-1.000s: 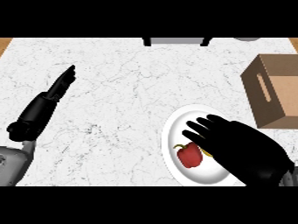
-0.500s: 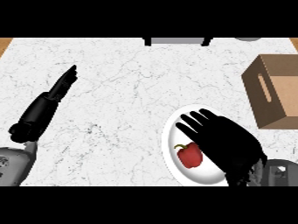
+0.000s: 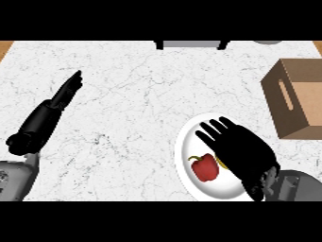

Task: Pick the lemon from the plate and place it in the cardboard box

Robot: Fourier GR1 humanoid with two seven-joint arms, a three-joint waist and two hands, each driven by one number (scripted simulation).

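Note:
A white plate (image 3: pixel 188 140) lies at the counter's lower right. On it rests a red pepper (image 3: pixel 205 167); beside the pepper a yellow sliver of the lemon (image 3: pixel 221 163) peeks out from under my right hand (image 3: pixel 239 150). That hand hovers over the plate with fingers spread and straight, covering most of the lemon. The cardboard box (image 3: pixel 308 99) stands at the right edge, its top open, a slot handle on its left side. My left hand (image 3: pixel 60 99) rests at the left, fingers straight and pointing away.
The white marble counter (image 3: pixel 135 108) stretches between my two hands. A grey object (image 3: pixel 190 44) sits at the far edge, and wooden strips show at the upper corners.
My right hand has moved slightly forward and to the left over the plate. The left arm has barely shifted.

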